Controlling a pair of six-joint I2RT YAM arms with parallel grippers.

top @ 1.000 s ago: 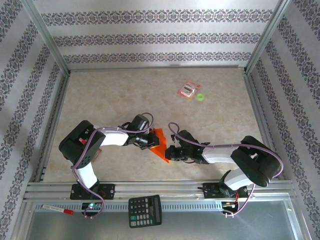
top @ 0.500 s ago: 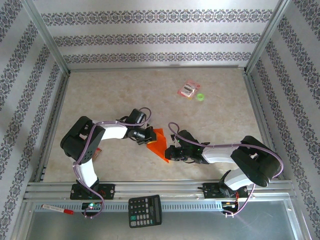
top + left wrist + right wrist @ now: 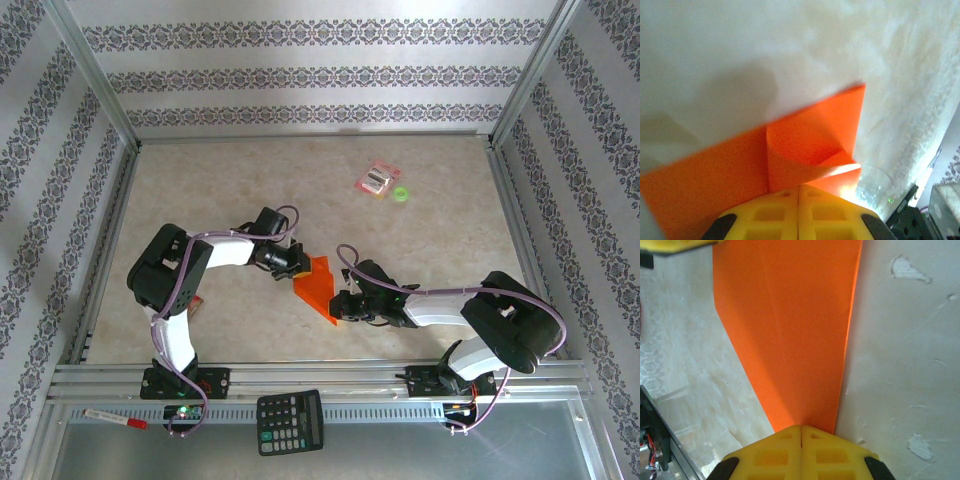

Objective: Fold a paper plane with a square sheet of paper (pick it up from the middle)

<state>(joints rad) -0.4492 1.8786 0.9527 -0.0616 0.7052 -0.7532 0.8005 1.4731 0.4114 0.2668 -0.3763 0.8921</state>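
On the marbled table (image 3: 220,190), seen from the top external camera, the paper plane (image 3: 316,288) lay between the two arms, a half-folded orange wedge tapering toward the near right. The left gripper (image 3: 296,274) touched its far-left edge and the right gripper (image 3: 339,312) touched its narrow near end. A pink-red packet (image 3: 378,179) and a small green disc (image 3: 401,194) sat close together on the far side, right of centre, and a black calculator (image 3: 290,421) and a red pen (image 3: 115,418) rested on the metal ledge in front. In the left wrist view, the left gripper's (image 3: 799,190) yellow fingers were pressed together at the paper's (image 3: 810,135) edge, where one flap curled up off the flat layer. Whether that flap was nipped between them could not be told. In the right wrist view, the right gripper (image 3: 801,429) was likewise pressed together, its tips meeting the paper's (image 3: 790,330) pointed end. A long crease ran up the sheet, which lay flat on the table.
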